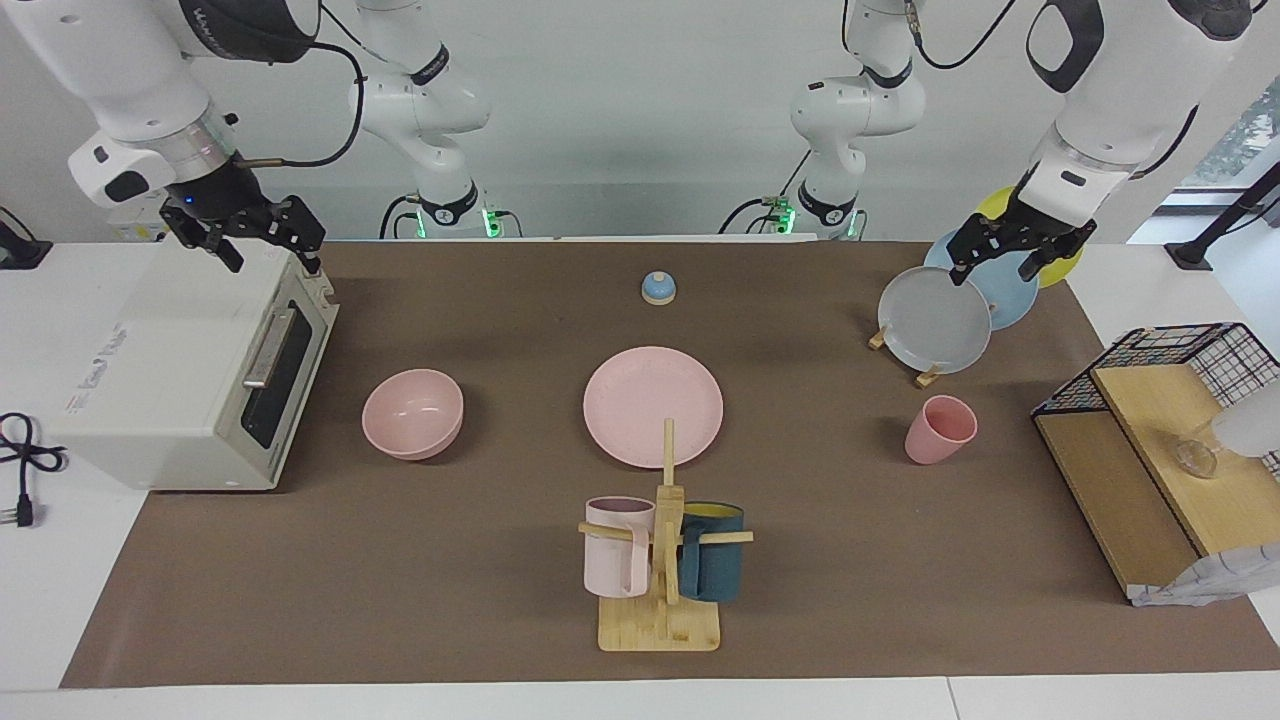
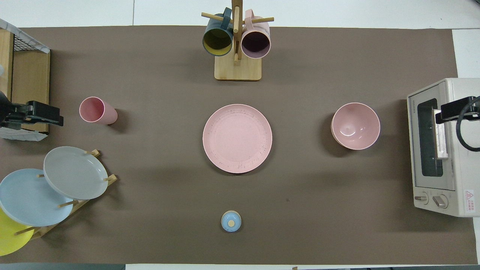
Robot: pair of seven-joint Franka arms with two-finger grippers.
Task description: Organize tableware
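Pink plate (image 1: 652,405) well apart from both fingers

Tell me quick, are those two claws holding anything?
Left gripper: open, empty, over the left end of the table.
Right gripper: open, empty, over the toaster oven.

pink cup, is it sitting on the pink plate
No, the pink cup stands by itself on the brown mat toward the left arm's end of the table, well apart from the pink plate at the middle.
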